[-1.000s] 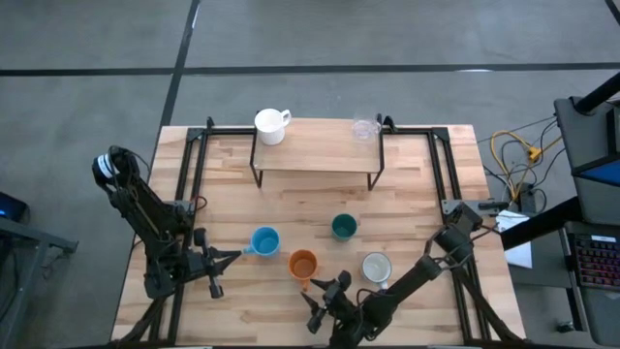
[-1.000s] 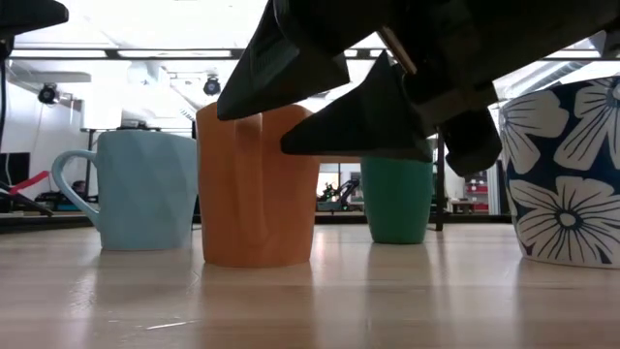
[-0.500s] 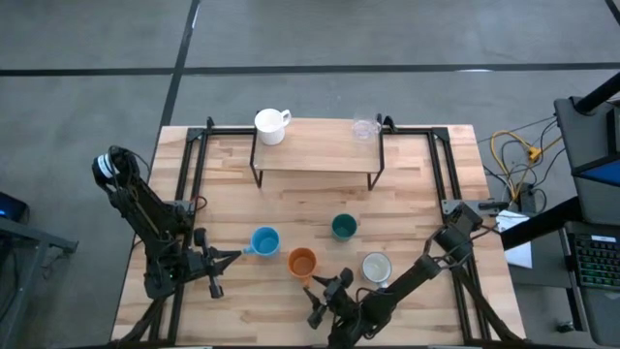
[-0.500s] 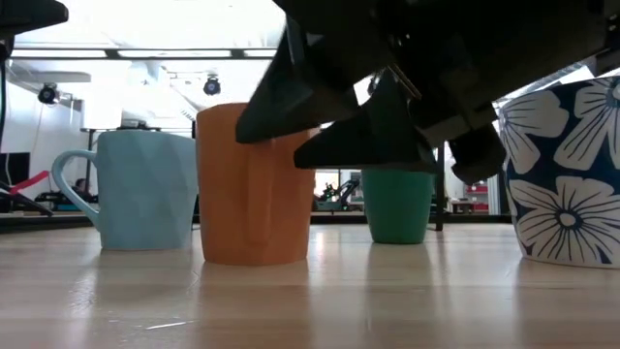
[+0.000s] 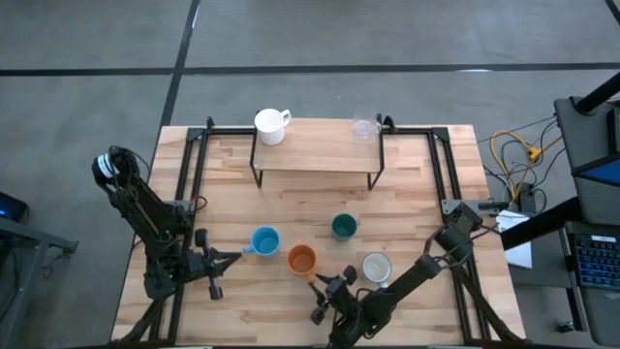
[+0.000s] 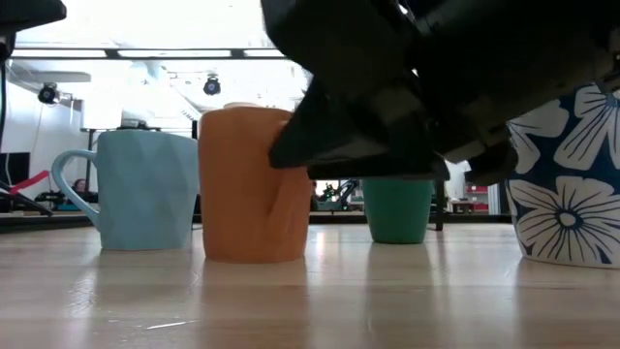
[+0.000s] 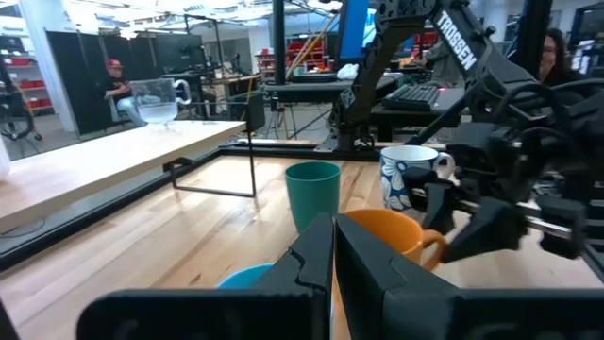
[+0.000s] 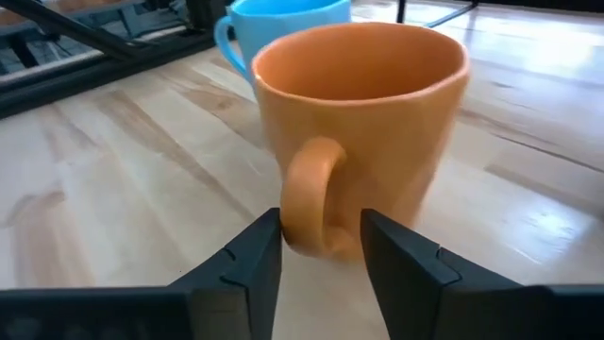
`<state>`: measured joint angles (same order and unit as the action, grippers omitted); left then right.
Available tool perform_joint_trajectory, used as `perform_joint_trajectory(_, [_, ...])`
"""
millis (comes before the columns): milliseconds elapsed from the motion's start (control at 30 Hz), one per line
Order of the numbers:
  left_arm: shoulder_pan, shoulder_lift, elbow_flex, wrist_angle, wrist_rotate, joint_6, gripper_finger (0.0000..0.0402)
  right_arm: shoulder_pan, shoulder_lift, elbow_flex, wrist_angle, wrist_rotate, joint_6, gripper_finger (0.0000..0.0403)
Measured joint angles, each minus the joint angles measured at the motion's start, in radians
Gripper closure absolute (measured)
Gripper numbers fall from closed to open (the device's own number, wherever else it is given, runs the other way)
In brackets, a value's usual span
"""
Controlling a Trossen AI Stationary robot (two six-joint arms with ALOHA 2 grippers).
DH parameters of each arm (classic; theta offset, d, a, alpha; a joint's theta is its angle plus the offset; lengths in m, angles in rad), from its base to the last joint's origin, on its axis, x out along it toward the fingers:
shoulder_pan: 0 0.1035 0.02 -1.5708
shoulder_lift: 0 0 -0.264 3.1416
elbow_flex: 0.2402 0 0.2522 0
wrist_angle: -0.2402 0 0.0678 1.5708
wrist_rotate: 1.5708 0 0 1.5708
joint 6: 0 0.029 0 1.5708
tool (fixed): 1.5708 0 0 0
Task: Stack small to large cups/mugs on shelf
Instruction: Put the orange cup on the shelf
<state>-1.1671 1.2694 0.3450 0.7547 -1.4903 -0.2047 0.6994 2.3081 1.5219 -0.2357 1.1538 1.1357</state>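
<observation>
An orange mug (image 5: 302, 259) stands upright on the table near its front edge, with my right gripper (image 5: 321, 282) closed in on its handle from the near side. A light blue mug (image 5: 263, 241) stands to its left, a dark teal-green cup (image 5: 343, 227) behind it and a flower-patterned mug (image 5: 377, 268) to its right. On the shelf (image 5: 315, 155) at the back stand a white mug (image 5: 272, 125) at the left end and a clear glass (image 5: 365, 128) mug at the right end. My left gripper (image 5: 235, 256) waits shut, left of the blue mug. My right gripper has the orange mug's handle (image 8: 316, 203) between its two fingers, one finger (image 8: 260, 250) on each side of the loop's lower part. The fingers come nearly level from the table's near side, slanting a little down. The mug stands upright with its base on the table.
The patterned mug (image 6: 567, 174) stands close behind my right arm, and the blue mug (image 6: 145, 189) close to the left of the orange one. The middle of the shelf top between the white mug and the glass is bare wood. Black frame rails run along both table sides.
My right gripper has narrowed its fingers onto the orange mug's handle and tipped a little downward. The orange mug has turned slightly on the spot and its base has stayed on the table.
</observation>
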Motion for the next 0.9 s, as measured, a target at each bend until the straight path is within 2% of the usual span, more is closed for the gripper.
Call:
perform_joint_trajectory(133, [0.0, 0.0, 0.003, -0.001, 0.036, 0.0, 0.0402, 0.0, -0.014, 0.0, -0.062, 0.02, 0.043, 0.0286])
perform_joint_trajectory(400, [0.0, 0.0, 0.006, -0.002, 0.04, 0.0, 0.0402, 0.003, -0.046, 0.0, -0.088, 0.024, 0.009, 0.031])
perform_joint_trajectory(900, [0.0, 0.0, 0.006, -0.001, 0.039, 0.001, 0.0402, -0.002, -0.047, 0.0, -0.177, 0.006, 0.068, 0.0327])
